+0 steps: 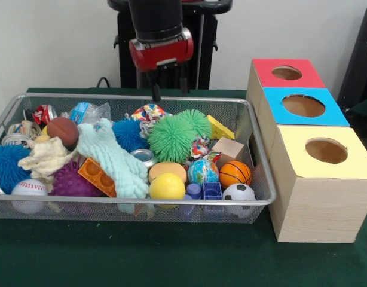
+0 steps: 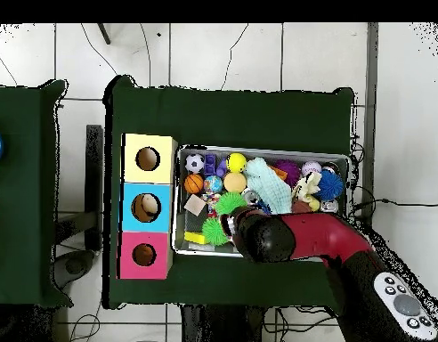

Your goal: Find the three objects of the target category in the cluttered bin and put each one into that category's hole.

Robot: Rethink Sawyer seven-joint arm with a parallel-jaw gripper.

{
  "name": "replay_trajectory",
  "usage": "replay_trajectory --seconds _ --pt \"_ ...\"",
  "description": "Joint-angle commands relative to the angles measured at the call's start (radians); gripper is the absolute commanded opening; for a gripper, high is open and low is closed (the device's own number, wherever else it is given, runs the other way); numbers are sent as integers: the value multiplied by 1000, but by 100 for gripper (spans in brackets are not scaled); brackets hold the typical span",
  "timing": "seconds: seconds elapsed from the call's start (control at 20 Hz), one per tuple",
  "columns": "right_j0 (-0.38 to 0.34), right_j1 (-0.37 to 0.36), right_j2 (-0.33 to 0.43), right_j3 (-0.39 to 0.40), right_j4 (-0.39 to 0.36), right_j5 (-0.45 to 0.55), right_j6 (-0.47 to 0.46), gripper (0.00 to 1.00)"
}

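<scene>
The wire-mesh bin (image 1: 141,97) is full of mixed toys; it also shows in the overhead view (image 2: 258,150). Soft toys lie in it: a mint-green plush (image 1: 112,156), a cream plush (image 1: 46,156) and a small patchwork cloth toy (image 1: 149,112). No orange-tan plush shows. My gripper (image 1: 170,86) hangs open and empty over the bin's far rim, just above the patchwork toy. In the overhead view the arm (image 2: 294,236) hides it. The red-topped box's hole (image 1: 286,73) is farthest back in the row, and also shows in the overhead view (image 2: 144,255).
The blue-topped box (image 1: 303,106) and the yellow-topped box (image 1: 326,150) stand in a row with the red one. The bin also holds green fuzzy balls (image 1: 171,137), blue spiky balls (image 1: 7,164), a mini basketball (image 1: 235,173), a yellow ball (image 1: 167,186) and a wooden block (image 1: 228,149).
</scene>
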Motion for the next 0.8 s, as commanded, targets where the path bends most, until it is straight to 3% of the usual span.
replay_trajectory --seconds 0.05,0.2,0.3,0.45,0.65,0.8 --pt "-22 -122 24 -74 -27 215 -173 100" --pt "-12 -117 17 -92 -33 223 -121 100" --pt "-11 -97 20 -127 -62 242 -144 100" --pt "-2 -64 -25 -196 -175 284 -191 100" --pt "-65 -40 3 -235 -167 261 -227 100" --pt "-97 -19 6 -278 -192 308 -288 100"
